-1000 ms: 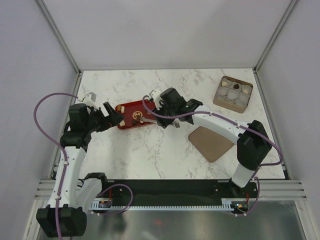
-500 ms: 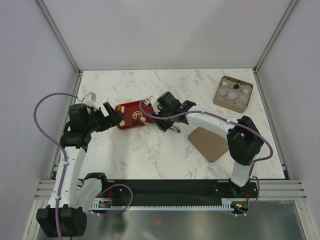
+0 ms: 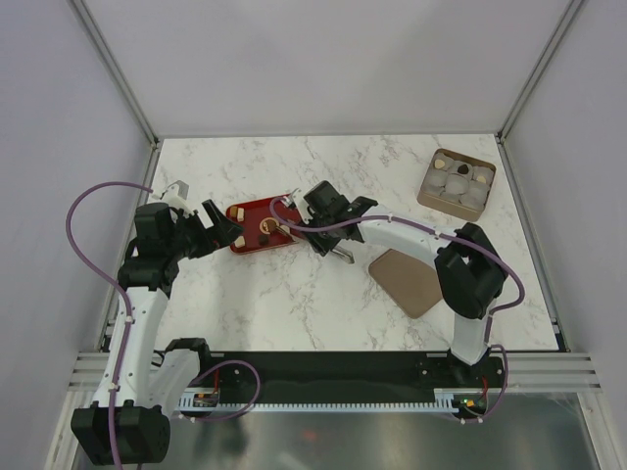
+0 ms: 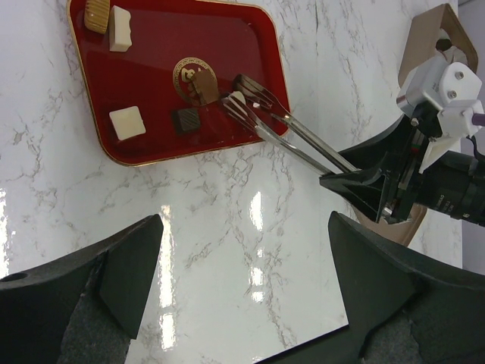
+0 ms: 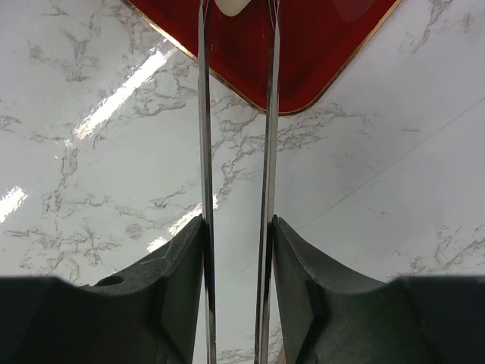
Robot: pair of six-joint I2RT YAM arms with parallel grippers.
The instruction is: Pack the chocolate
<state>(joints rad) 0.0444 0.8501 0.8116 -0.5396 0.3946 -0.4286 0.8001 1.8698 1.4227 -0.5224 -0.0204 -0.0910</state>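
From above, my left claw hangs spread wide at the left end of the red tray, touching nothing. My right claw is clamped on a pair of metal tongs, whose tips reach over the right part of the tray. Far to the right stands an open tin with chocolates in paper cups. A flat brown lid lies on the marble table beside my right arm.

Through my left wrist, my own fingers stand far apart with only marble between them. On the tray, the tong tips sit on either side of a cream-white piece. Just beside it lie a dark square and a brown piece on the gold emblem. A white square sits further along, and a white block and a tan piece sit in the far corner.

Through my right wrist, the two tong blades run straight up from my grip with a narrow gap between them. The cream-white piece shows between them at the top edge, over the tray. I cannot tell whether they pinch it.
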